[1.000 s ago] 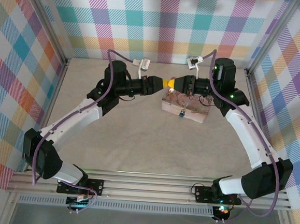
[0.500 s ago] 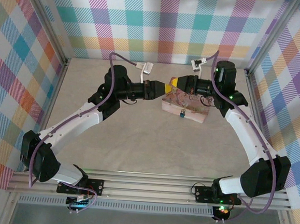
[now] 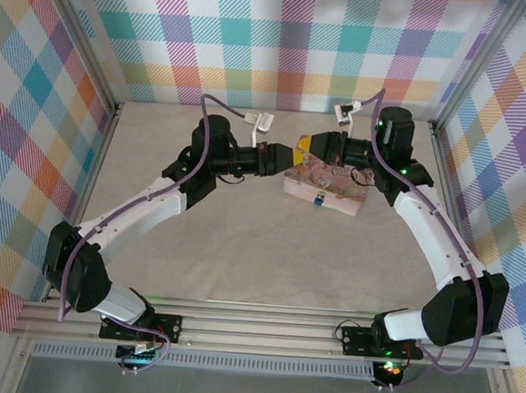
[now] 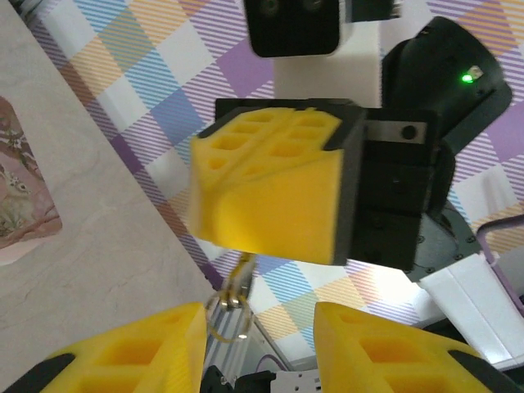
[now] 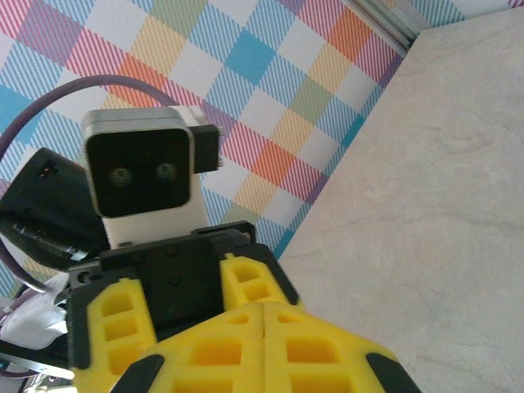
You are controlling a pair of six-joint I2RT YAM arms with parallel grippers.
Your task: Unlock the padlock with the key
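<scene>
Above the beige table's (image 3: 241,240) far edge my right gripper (image 3: 301,148) pinches the small metal key (image 4: 242,270), thin ring (image 4: 228,315) dangling, probably so my open left gripper (image 4: 260,327) can take it; padlock unclear

The place is a robotics lab test cell. An aluminium extrusion frame (image 3: 85,55) encloses a plain beige tabletop (image 3: 268,251) and carries printed plaid wall panels (image 3: 285,34). A left arm (image 3: 134,214) and a right arm (image 3: 433,237) are bolted to a slotted rail (image 3: 261,331), with loose purple cables (image 3: 217,104) and a bare circuit board (image 3: 137,355) beneath.
</scene>
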